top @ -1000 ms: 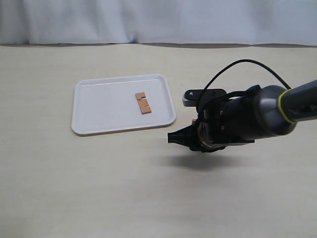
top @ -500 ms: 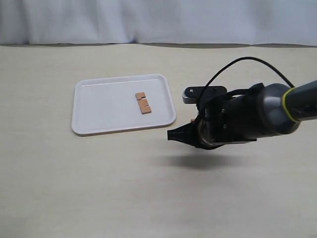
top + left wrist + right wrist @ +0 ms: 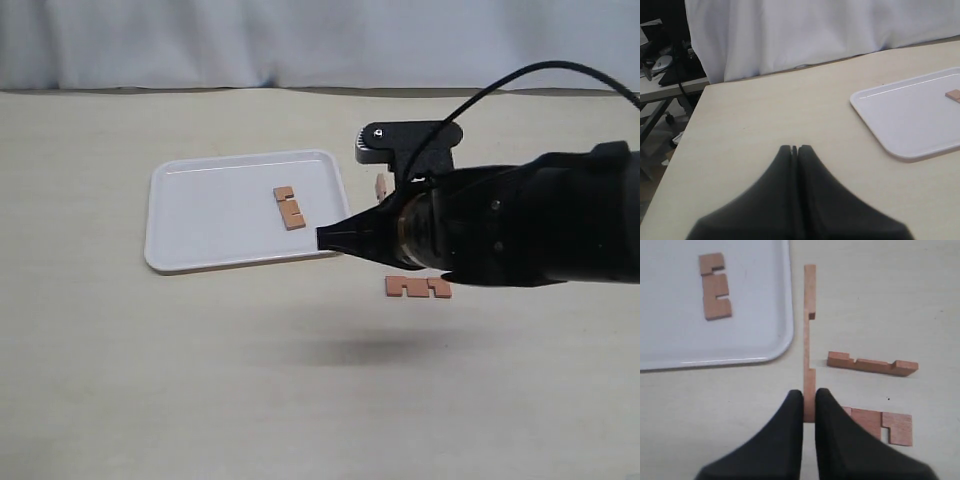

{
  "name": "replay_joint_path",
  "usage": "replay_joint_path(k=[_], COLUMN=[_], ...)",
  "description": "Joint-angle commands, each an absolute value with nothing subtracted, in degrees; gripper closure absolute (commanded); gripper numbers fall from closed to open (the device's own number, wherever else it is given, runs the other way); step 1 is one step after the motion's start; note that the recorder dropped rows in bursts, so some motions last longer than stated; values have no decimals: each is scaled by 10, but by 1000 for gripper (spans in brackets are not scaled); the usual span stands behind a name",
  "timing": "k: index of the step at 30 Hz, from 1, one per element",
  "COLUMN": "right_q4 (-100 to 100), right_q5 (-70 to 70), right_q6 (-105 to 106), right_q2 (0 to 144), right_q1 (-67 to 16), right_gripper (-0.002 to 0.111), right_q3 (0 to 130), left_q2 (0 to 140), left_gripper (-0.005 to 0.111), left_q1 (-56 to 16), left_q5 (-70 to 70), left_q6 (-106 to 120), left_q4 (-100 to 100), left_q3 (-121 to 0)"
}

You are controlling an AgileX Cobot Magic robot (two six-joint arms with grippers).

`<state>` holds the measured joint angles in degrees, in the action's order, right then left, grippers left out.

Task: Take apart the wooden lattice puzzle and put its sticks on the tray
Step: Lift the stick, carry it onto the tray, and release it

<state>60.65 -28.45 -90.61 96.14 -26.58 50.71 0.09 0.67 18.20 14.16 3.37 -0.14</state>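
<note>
Pale surface (image 3: 150, 380), white curtain (image 3: 300, 40) behind. Right claw (image 3: 809, 395) pinched shut on the end of a held stick (image 3: 810, 315), thin, reddish-brown, notched, just beside a corner of the tray (image 3: 755, 335). Best carried over the rim, lowered flat near the trayed stick (image 3: 715, 287), then released. Two loose sticks (image 3: 872, 364) lying on the surface. Left claw (image 3: 794, 149) closed, empty.

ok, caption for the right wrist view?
Right gripper pinches one stick near the tray; another stick lies on it, two on the table.
</note>
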Motion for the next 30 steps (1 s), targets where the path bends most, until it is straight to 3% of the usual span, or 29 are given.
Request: replay_joint_path(k=[1, 10, 19, 28, 30], right_q4=[622, 671, 664, 664, 664], right_q5=[-267, -110, 14, -25, -43], right_q6=[-926, -978, -979, -983, -984], right_q2=[942, 981, 1122, 1226, 1233], right_q1=[-268, -267, -267, -267, -267], right_gripper=[104, 104, 104, 103, 98], right_q3=[506, 553, 678, 773, 779], left_q2=[0, 0, 0, 0, 0], left_gripper=[107, 107, 107, 107, 107], left_q1=[7, 7, 7, 7, 7], left_q5=[177, 177, 177, 177, 177], left_q6=[140, 140, 140, 140, 140], left_q4=[32, 32, 32, 32, 32], left_q3=[0, 0, 0, 0, 0])
